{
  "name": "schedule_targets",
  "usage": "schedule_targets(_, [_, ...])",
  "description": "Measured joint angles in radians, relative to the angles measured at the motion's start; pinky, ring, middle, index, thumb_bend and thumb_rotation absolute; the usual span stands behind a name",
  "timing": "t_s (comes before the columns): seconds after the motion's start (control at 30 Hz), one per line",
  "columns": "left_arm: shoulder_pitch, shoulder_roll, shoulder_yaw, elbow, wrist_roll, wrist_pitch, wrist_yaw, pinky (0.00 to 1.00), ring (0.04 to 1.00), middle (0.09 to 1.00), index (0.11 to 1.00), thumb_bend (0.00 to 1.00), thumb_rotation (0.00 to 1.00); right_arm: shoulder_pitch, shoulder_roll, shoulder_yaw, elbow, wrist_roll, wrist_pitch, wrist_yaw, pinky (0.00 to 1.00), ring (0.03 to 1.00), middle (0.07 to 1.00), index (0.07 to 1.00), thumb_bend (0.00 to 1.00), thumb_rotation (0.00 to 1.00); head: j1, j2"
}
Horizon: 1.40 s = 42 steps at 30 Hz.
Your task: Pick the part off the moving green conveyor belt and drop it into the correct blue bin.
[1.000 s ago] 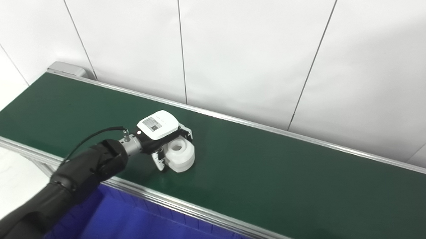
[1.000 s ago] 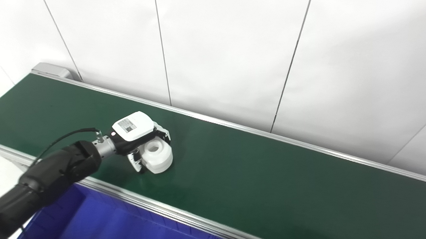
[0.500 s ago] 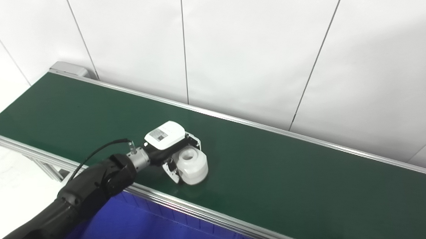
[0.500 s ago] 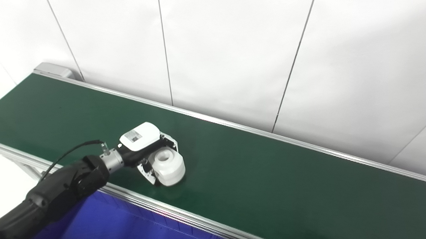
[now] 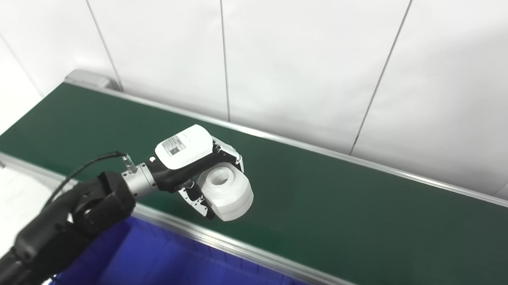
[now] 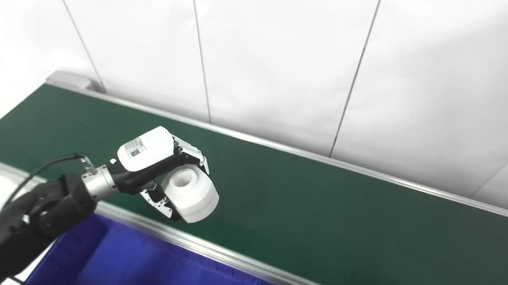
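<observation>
Item: one white part [image 5: 227,194], a short, stepped cylinder with a round bore in its upper face; we record it as held in the left hand [image 5: 195,170], above the near half of the green conveyor belt [image 5: 325,199] and close to its near rail [image 6: 224,253]. Orientation: the bore faces upward and a little toward the camera, so the cylinder's axis stands nearly upright with a slight tilt; the part is squat, broader than tall, and we see no marked long axis beyond that. A narrower collar [image 6: 182,180] forms the top around the bore, and a wider rounded body [image 6: 196,203] forms the bottom. The underside is clear of the belt. Hand: the left hand is closed around the part, its white back plate [image 5: 183,147] with a printed label facing up, fingers [image 5: 231,154] curled over the far side and the thumb [image 5: 196,203] coming up from the near side below. The wrist [image 5: 140,186], a metal cuff with a black cable [image 5: 88,167] looping from it, runs back to the dark forearm [image 5: 56,228], which enters from the lower left and slants up toward the right. The right hand does not appear in either view. Surroundings: a blue bin [image 5: 156,266] lies below the near rail, under the forearm; white wall panels [image 5: 297,50] stand behind the belt's far edge.
</observation>
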Motion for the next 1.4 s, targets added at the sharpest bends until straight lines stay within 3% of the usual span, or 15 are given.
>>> schedule_targets(0.13, [0.143,0.000,0.052,-0.034,0.028,0.035,-0.047,0.42,0.457,0.489,0.482,0.52,0.00,-0.003,-0.010,-0.004,-0.032,0.047,0.029,0.015,1.00,1.000,1.000,1.000,0.81,1.00,0.037,0.025])
schedule_targets(0.33, [0.257,-0.026,0.032,0.060,0.102,0.035,-0.065,0.39,0.438,0.499,0.475,0.52,0.00,-0.017,-0.010,-0.004,-0.043,0.080,0.055,0.020,1.00,1.000,1.000,1.000,0.81,1.00,0.056,0.043])
schedule_targets(0.5, [0.265,-0.062,0.000,0.148,0.158,0.058,-0.091,0.36,0.433,0.497,0.479,0.52,0.00,-0.025,-0.010,-0.004,-0.058,0.089,0.072,0.024,1.00,1.000,1.000,1.000,0.79,1.00,0.057,0.039])
schedule_targets(0.73, [0.229,-0.043,-0.003,0.179,0.202,0.084,-0.128,0.34,0.415,0.475,0.497,0.52,0.00,-0.027,-0.001,-0.004,-0.059,0.087,0.072,0.022,1.00,1.000,1.000,1.000,0.80,1.00,0.040,0.045])
schedule_targets(0.83, [0.201,-0.029,-0.018,0.182,0.240,0.126,-0.188,0.37,0.447,0.487,0.492,0.52,0.00,-0.026,0.000,-0.004,-0.061,0.087,0.072,0.021,1.00,1.000,1.000,1.000,0.80,1.00,0.028,0.045])
schedule_targets(0.87, [0.195,-0.029,-0.021,0.184,0.249,0.131,-0.201,0.40,0.492,0.549,0.493,0.52,0.04,-0.026,0.000,-0.004,-0.062,0.087,0.072,0.020,1.00,1.000,1.000,1.000,0.80,1.00,0.028,0.045])
schedule_targets(0.9, [0.189,-0.029,-0.022,0.189,0.248,0.130,-0.205,0.47,0.565,0.622,0.578,0.71,0.24,-0.026,0.000,-0.004,-0.063,0.088,0.072,0.020,1.00,1.000,1.000,1.000,0.80,1.00,0.025,0.045])
schedule_targets(0.97, [0.184,-0.029,-0.019,0.207,0.219,0.130,-0.206,0.61,0.714,0.749,0.705,0.92,0.50,-0.024,0.002,-0.004,-0.065,0.088,0.072,0.020,1.00,1.000,1.000,1.000,0.79,1.00,0.025,0.045])
schedule_targets(1.07, [0.195,-0.027,-0.005,0.206,0.163,0.160,-0.240,0.74,0.830,0.843,0.803,1.00,0.71,-0.021,0.002,-0.004,-0.065,0.094,0.072,0.021,1.00,1.000,1.000,1.000,0.79,1.00,0.023,0.045])
schedule_targets(1.2, [0.225,-0.012,0.016,0.177,0.088,0.177,-0.274,0.73,0.832,0.851,0.827,1.00,0.77,-0.021,0.001,-0.005,-0.064,0.098,0.072,0.023,1.00,1.000,1.000,1.000,0.79,1.00,0.025,0.046])
schedule_targets(1.4, [0.245,-0.005,0.039,0.103,-0.048,0.191,-0.315,0.70,0.818,0.852,0.836,1.00,0.71,-0.024,0.001,-0.005,-0.064,0.098,0.072,0.023,1.00,1.000,1.000,1.000,0.81,1.00,0.025,0.048])
